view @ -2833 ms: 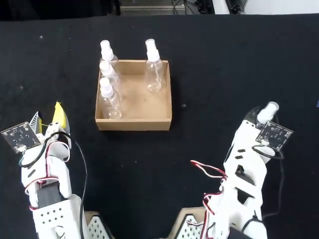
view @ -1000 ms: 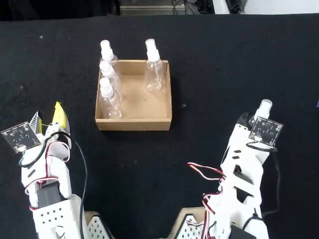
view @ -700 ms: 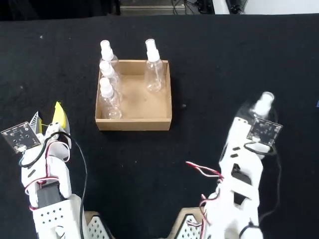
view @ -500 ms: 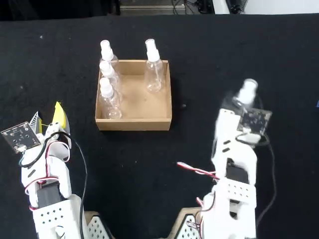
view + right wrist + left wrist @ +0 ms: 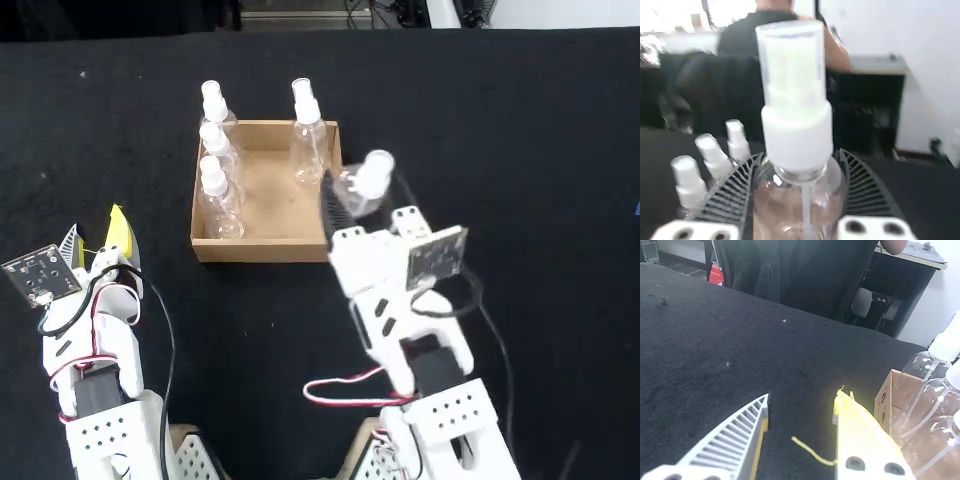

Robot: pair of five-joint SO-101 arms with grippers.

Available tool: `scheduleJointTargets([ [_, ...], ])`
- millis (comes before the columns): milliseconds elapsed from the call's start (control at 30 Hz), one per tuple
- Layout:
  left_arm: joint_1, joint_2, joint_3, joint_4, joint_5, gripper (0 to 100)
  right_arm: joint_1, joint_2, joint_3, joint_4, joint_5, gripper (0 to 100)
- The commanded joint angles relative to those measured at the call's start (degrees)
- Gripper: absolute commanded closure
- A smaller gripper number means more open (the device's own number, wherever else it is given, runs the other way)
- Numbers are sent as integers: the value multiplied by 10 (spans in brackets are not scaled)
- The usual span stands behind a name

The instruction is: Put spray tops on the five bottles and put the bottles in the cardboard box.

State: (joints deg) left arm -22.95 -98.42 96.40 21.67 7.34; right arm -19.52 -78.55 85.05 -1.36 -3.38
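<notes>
- Black cloth covers the table (image 5: 520, 120); at its near left corner the left fingers (image 5: 119, 230), one grey and one yellow, stand spread wide and hold nothing;
- toward the table's middle, the right fingers (image 5: 335, 205) are clamped on either side of a clear bottle (image 5: 368, 182) with a white spray top; it is upright at the right rim of the cardboard box (image 5: 268, 250);
- inside the box, three capped bottles (image 5: 216, 145) line the left wall; a fourth bottle (image 5: 308, 130) stands in the far right corner.
</notes>
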Motion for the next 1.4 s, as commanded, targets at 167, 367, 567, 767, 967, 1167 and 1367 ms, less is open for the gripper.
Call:
scheduleJointTargets([
  [167, 2, -9, 13, -4, -2, 806, -33, 69, -51, -62, -4, 871],
  [367, 2, -9, 13, -4, -4, 806, -34, 255, -165, -62, -8, 871],
  [567, 2, -9, 13, -4, -36, 809, -35, 397, -222, -62, -8, 871],
  [767, 2, -9, 13, -4, -36, 809, -33, 504, -200, -196, -4, 871],
  [967, 2, -9, 13, -4, -36, 809, -33, 604, -187, -302, -4, 871],
  [1167, 2, -9, 13, -4, -36, 809, -33, 669, -191, -310, -4, 871],
  [1367, 2, -9, 13, -4, -36, 809, -33, 683, -187, -309, -4, 870],
])
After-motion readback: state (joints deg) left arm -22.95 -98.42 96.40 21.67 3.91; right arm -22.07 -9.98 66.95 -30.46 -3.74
